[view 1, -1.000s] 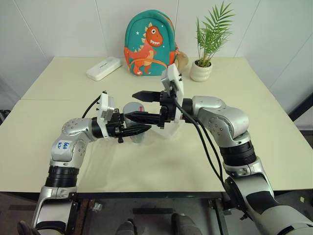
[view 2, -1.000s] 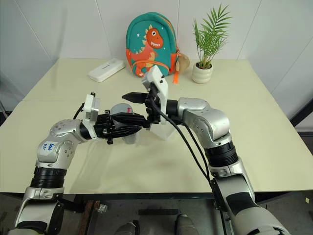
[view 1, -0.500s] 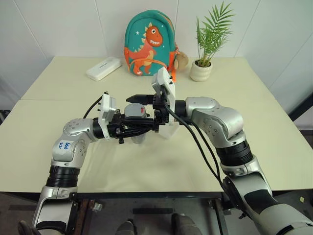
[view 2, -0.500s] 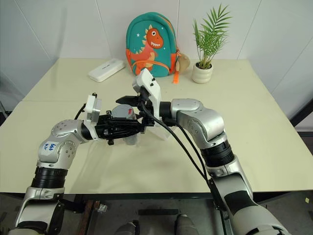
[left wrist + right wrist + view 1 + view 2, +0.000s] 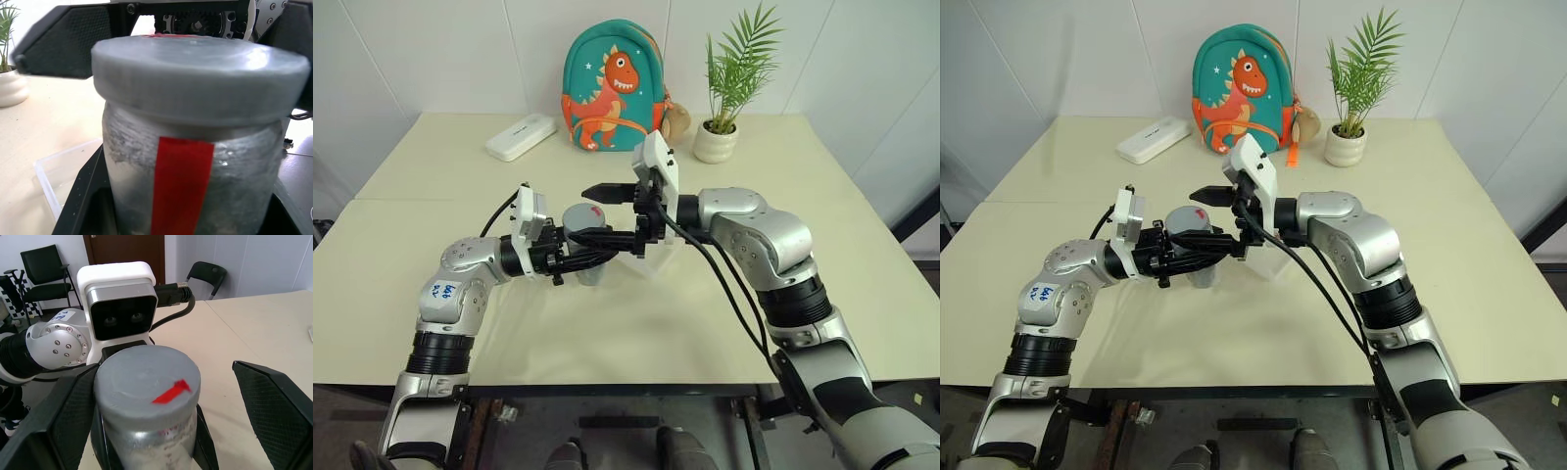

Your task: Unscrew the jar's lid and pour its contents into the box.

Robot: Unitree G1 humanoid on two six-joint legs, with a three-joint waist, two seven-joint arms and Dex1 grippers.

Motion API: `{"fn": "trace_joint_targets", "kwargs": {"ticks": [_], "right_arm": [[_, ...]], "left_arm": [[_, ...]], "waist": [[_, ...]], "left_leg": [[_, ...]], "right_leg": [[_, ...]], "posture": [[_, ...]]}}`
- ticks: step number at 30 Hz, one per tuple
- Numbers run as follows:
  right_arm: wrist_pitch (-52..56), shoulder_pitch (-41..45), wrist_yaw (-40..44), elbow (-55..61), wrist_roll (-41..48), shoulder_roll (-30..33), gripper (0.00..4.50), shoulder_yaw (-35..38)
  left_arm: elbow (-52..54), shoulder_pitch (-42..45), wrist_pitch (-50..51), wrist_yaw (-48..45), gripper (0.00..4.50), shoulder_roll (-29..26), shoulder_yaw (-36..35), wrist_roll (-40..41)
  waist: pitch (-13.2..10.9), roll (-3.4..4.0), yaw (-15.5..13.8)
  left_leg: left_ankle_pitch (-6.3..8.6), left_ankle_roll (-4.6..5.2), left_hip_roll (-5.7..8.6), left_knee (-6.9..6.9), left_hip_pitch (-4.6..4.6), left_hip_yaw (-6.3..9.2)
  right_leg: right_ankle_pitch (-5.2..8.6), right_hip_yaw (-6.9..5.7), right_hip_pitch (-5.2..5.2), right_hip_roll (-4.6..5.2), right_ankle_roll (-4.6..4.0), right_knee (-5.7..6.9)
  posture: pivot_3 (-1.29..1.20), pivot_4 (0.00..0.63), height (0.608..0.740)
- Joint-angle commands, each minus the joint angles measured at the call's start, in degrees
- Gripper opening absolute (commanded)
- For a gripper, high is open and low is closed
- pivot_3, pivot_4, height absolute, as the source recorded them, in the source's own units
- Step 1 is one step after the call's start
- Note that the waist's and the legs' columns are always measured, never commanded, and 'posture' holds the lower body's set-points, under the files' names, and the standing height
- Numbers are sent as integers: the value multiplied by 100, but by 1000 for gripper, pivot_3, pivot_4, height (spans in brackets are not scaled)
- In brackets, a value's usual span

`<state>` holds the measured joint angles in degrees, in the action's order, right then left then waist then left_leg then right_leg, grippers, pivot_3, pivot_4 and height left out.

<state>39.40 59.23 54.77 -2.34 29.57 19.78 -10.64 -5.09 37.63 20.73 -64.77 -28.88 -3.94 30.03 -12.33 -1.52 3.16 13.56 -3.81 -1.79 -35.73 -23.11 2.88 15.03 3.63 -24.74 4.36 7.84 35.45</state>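
Note:
The jar [image 5: 195, 186], a silver-grey cylinder with a red strip on its side, is held upright above the table. My left gripper [image 5: 592, 260] is shut on the jar's body. The flat grey lid [image 5: 146, 382], marked with a small red arrow, sits on the jar. My right gripper [image 5: 584, 212] comes in from the right and is open, with one black finger [image 5: 63, 416] on each side of the lid and a gap to both. The box [image 5: 68, 166], a clear shallow tray, lies on the table just to the right of the jar, partly hidden by my right hand. The contents are hidden inside the jar.
A dinosaur backpack [image 5: 612, 88] stands at the back of the cream table [image 5: 862, 255]. A white oblong case [image 5: 521, 136] lies to its left and a potted plant [image 5: 724, 108] stands to its right.
My right gripper pushed in further over the lid, then drew back to the right, staying open. The left gripper and the jar have not moved.

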Motion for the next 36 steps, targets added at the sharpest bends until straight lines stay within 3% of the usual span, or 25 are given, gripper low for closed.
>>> {"fn": "trace_joint_targets", "kwargs": {"ticks": [1, 7, 15, 30, 36], "right_arm": [[72, 29, -153, -81, 91, 405, 4454, 733], [396, -110, 254, -39, 393, 992, 4454, 851], [675, -215, 536, 127, 693, 1266, 4454, 1081], [1017, -32, -593, 1047, 750, -222, 4454, 411], [1006, -8, -670, 1169, 671, -396, 4454, 158]], "left_arm": [[249, 54, -108, -200, 2001, -71, -66, 168], [320, -41, -82, -237, 2001, -148, -108, 184], [412, -103, -30, -208, 2001, -172, -143, 197], [338, -7, -33, -196, 2001, -111, -89, 182], [322, 27, -24, -202, 2001, -94, -66, 181]], "waist": [[0, 0, 2], [0, 0, -35], [0, 0, 8], [0, 0, -2], [0, 0, -8]], "left_leg": [[0, 0, 0, 0, 0, 0], [1, 1, 1, 0, -2, 1], [1, 2, 0, 10, -1, -1], [1, 2, 0, 8, -1, 1], [1, 2, 0, 8, -2, 1]], "right_leg": [[0, 0, 0, 0, 0, 0], [0, -1, 5, 1, 0, -11], [2, 0, 0, 0, -2, -11], [1, 0, -2, 0, -2, -7], [1, 0, -1, 0, -2, -6]], "posture": [[0, 150, 740], [0, 150, 740], [0, 150, 740], [0, 150, 740], [0, 150, 740]]}}
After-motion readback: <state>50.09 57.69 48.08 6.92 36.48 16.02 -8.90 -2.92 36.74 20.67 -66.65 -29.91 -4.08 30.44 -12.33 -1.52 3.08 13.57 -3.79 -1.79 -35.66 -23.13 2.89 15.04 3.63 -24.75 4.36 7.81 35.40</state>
